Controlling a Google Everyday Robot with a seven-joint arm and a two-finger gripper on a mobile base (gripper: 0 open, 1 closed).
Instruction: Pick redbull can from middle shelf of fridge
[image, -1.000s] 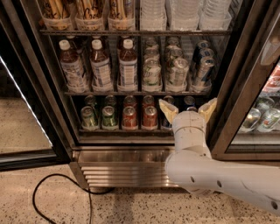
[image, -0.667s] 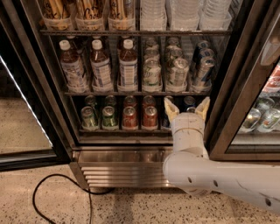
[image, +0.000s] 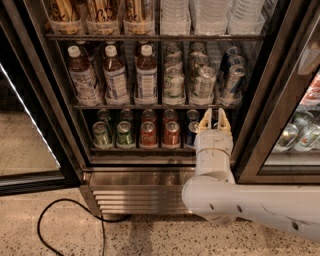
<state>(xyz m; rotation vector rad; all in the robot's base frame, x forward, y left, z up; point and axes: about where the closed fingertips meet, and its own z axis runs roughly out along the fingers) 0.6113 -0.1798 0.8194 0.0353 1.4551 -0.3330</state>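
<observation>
Compared with one second ago, your gripper (image: 214, 115) has drawn its two fingers much nearer together, leaving them part open and pinching nothing, probably to slip past the rack edge as it goes up. It points forward in front of the short cans (image: 149, 134), just under the middle shelf (image: 150, 106) of the fridge (image: 135, 179). You find the redbull can (image: 233, 82) above the fingertips and slightly right, standing foremost in its row, so it seems easy to reach.
</observation>
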